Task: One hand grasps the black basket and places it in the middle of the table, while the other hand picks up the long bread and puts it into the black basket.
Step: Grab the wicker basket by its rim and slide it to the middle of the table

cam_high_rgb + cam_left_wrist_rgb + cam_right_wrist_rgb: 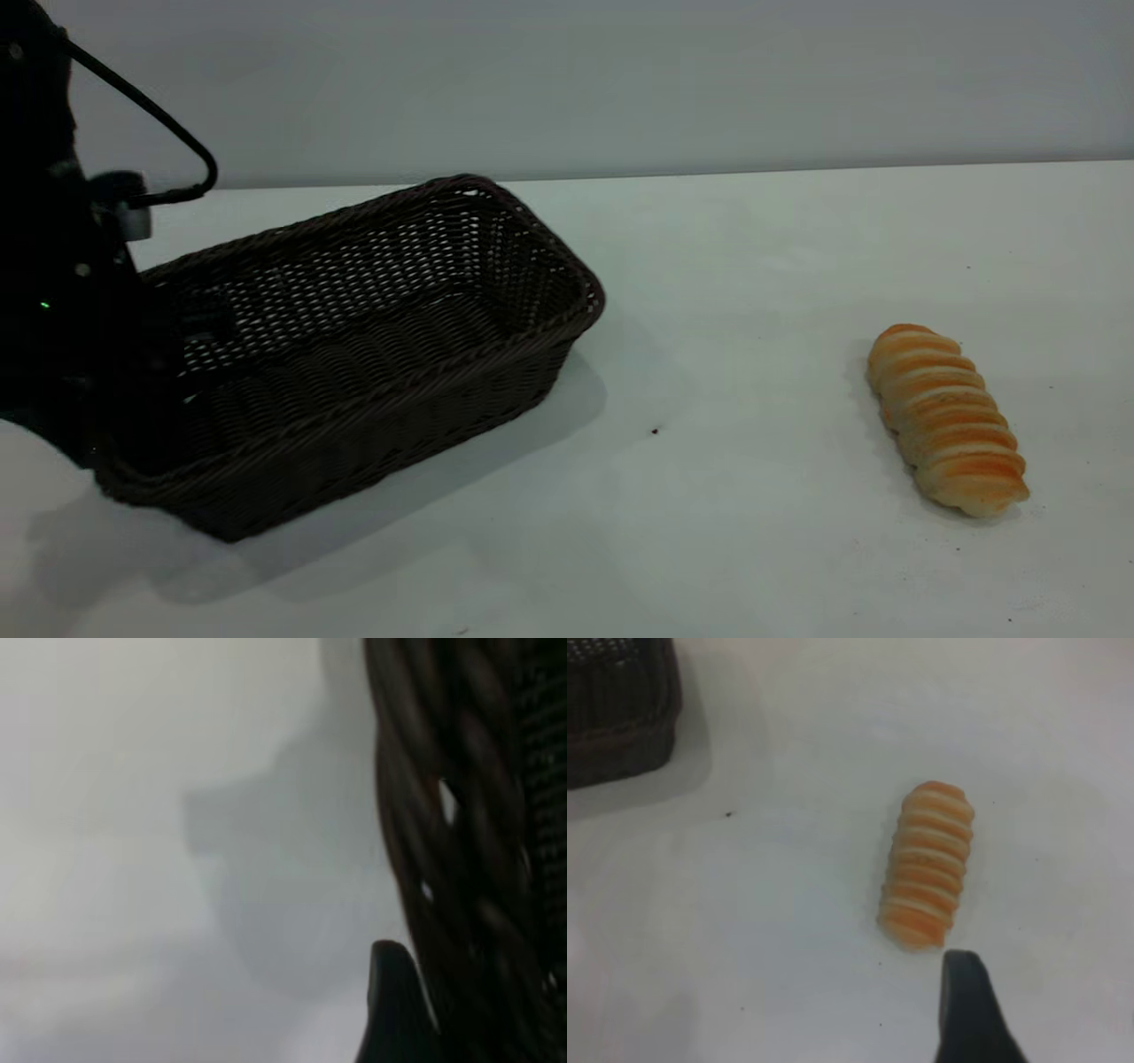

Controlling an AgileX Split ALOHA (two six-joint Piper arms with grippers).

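The black basket (354,337) stands at the table's left, its long axis running back and to the right. My left gripper (173,323) is at the basket's left end, closing on the braided rim. In the left wrist view one finger (394,1010) lies against the outside of the rim (461,859). The long bread (943,416) lies on the white table (726,292) at the right, well apart from the basket. My right gripper (1036,1001) hovers above the table just short of the bread's near end (926,866); one black finger (966,1010) shows and it holds nothing.
The basket's corner (616,718) shows at the edge of the right wrist view. A tiny dark speck (655,431) lies on the table between basket and bread. A grey wall runs behind the table's far edge.
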